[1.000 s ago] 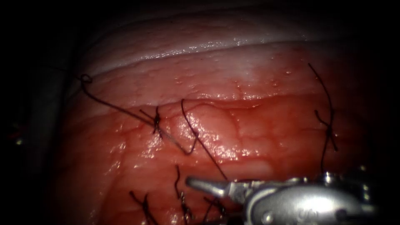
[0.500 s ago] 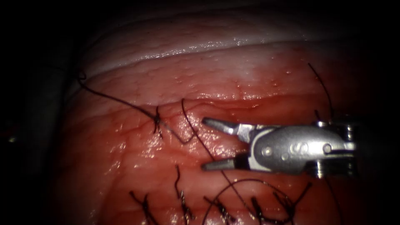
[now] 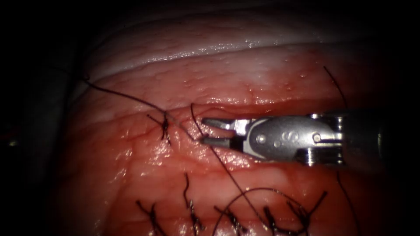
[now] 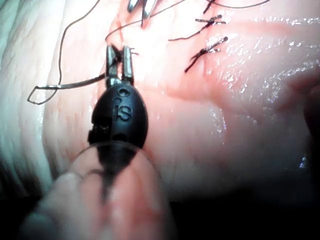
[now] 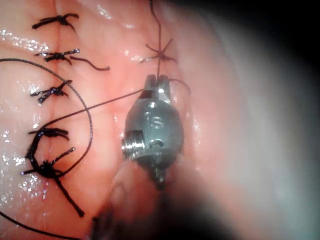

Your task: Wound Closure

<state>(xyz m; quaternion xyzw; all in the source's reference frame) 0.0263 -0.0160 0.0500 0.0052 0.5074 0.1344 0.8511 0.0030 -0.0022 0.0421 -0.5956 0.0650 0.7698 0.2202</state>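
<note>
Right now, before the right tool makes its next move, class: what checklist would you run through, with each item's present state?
1. Right tool fingers apart: ok, a gap shows between them.
2. Thread inside that gap: cannot tell; it crosses just at the fingertips.
3. Knotted stitch untouched by the fingers: ok, it lies apart, to their left.
4. What the left tool holds: cannot tell.
5. Where the needle is: cannot tell.
</note>
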